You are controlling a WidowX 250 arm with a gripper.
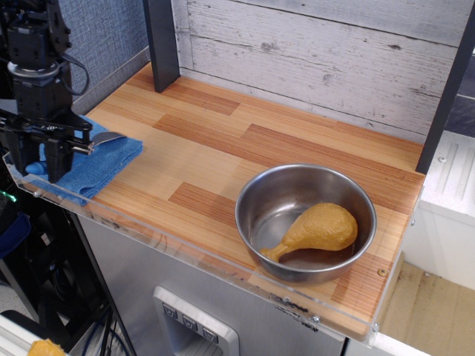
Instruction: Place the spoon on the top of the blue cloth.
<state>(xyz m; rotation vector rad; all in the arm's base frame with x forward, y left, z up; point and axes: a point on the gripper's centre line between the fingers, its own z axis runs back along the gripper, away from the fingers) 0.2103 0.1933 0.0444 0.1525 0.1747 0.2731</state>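
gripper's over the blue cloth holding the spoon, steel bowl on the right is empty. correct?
Not quite. The steel bowl is not empty: a toy chicken drumstick lies inside it, as observation.image shows. The rest holds: the gripper is over the blue cloth at the left end of the counter, shut on the spoon, whose silver bowl sticks out to the right.

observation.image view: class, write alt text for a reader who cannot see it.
A black robot hand holds a blue-handled silver spoon over a folded light-blue terry cloth at the wooden counter's left end. A round steel bowl with a toy chicken drumstick sits right.
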